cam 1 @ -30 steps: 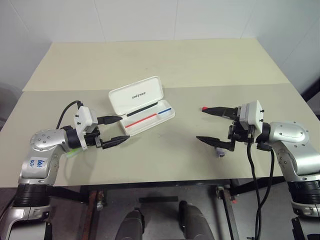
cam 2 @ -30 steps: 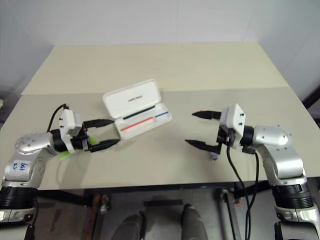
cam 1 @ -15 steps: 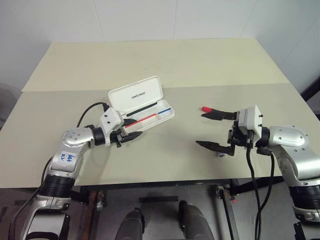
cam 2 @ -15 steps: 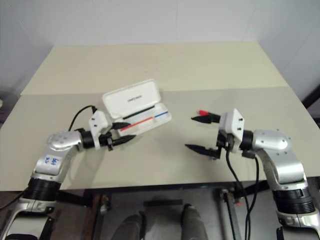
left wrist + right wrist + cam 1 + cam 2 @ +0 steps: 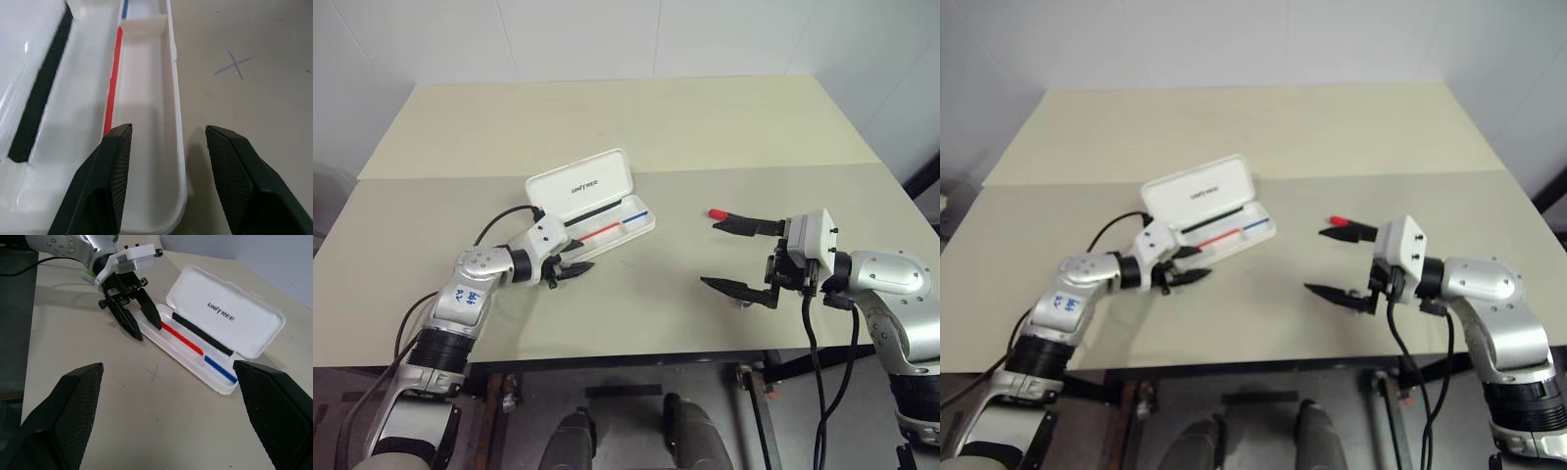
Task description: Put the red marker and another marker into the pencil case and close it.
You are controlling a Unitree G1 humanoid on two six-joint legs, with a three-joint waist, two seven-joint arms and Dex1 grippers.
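The white pencil case lies open on the table, its lid raised, with a red and a blue stripe inside. My left gripper is open at the case's near-left end. One finger hangs over the tray and the other over the table, with the front wall between them. The red marker shows its red cap on the table, just past the upper finger of my right gripper, which is wide open and holds nothing. A lime-green marker peeks out behind the left arm.
A faint pen-drawn cross marks the beige table between the case and the right gripper. A seam runs across the table behind the case. A black cable loops beside the left forearm.
My left arm has swung in and down from the table's left side to the near end of the case, and its fingers have narrowed somewhat. The right gripper has stayed put.
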